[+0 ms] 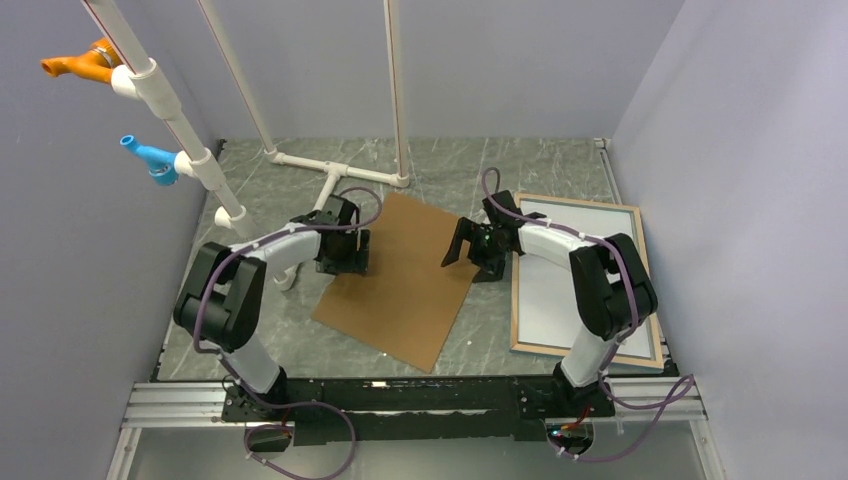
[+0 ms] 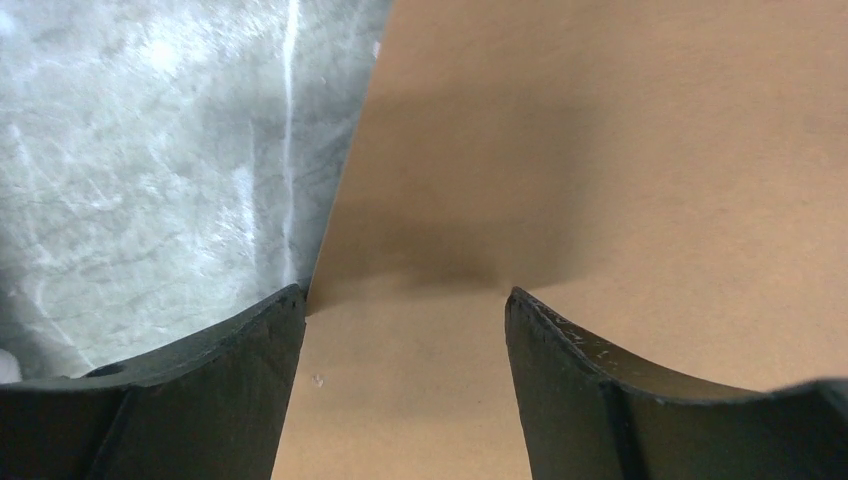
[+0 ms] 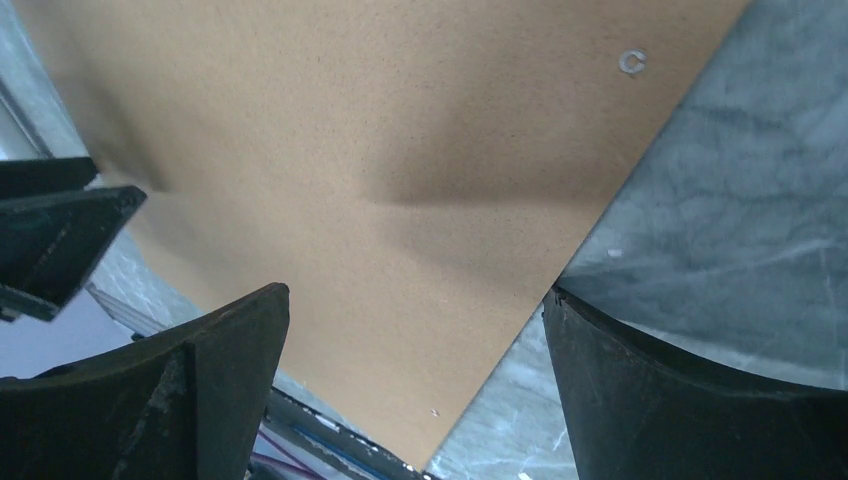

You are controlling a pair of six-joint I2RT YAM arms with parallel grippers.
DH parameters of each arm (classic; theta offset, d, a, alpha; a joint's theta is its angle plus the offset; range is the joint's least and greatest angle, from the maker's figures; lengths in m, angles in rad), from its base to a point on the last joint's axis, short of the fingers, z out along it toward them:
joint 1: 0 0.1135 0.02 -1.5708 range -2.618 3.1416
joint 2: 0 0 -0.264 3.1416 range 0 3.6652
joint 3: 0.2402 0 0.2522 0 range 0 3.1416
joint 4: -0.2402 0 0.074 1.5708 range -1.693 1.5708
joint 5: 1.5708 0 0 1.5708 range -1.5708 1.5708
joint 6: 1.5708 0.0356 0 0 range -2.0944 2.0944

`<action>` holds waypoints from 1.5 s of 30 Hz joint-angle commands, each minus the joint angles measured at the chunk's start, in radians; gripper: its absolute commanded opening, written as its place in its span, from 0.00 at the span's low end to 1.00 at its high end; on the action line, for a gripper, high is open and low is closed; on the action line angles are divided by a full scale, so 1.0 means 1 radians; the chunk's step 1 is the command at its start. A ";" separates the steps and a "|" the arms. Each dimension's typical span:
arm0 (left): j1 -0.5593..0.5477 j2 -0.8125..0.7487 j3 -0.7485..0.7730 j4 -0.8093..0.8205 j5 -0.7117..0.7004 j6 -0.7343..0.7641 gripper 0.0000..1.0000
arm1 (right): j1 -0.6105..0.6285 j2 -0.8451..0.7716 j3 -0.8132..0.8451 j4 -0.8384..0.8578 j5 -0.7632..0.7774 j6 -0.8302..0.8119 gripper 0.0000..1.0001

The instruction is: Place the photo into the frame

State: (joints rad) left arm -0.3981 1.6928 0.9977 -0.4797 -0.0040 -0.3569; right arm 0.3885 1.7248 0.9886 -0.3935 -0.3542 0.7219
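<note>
The frame [image 1: 580,203] lies flat at the right, light wood face up. A white rectangle [image 1: 545,300] fills it, which looks like the photo's plain back; no printed side shows. The brown backing board [image 1: 405,285] lies flat in the middle of the table. My left gripper [image 1: 345,262] is open, low over the board's left edge [image 2: 600,150], jaws [image 2: 405,295] holding nothing. My right gripper [image 1: 472,262] is open over the board's right edge [image 3: 350,120], jaws [image 3: 415,292] holding nothing.
A white pipe stand [image 1: 335,180] stands behind the board at the back left, with orange [image 1: 75,65] and blue [image 1: 150,160] fittings up the left wall. A small metal ring [image 3: 631,62] sits on the board. The left gripper's fingers [image 3: 60,235] show in the right wrist view.
</note>
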 commanded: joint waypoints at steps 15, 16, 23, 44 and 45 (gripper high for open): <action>-0.174 -0.295 -0.370 0.081 0.172 -0.300 0.74 | 0.013 -0.002 -0.072 0.049 0.067 -0.075 1.00; -0.175 -0.303 -0.366 0.045 0.136 -0.306 0.74 | 0.014 -0.004 -0.076 0.041 0.082 -0.077 1.00; -0.171 -0.282 -0.288 -0.064 0.007 -0.285 0.77 | 0.015 -0.073 -0.103 -0.031 0.162 -0.090 1.00; -0.161 -0.212 -0.344 0.078 0.112 -0.267 0.74 | 0.033 -0.223 -0.260 0.229 -0.178 -0.002 0.99; -0.162 -0.216 -0.350 0.079 0.111 -0.266 0.74 | 0.032 -0.255 -0.257 0.238 -0.199 0.004 0.99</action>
State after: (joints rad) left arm -0.5526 1.4307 0.7261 -0.4522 0.0444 -0.6209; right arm 0.3859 1.5364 0.7551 -0.1768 -0.3473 0.6724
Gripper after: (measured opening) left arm 0.741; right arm 0.993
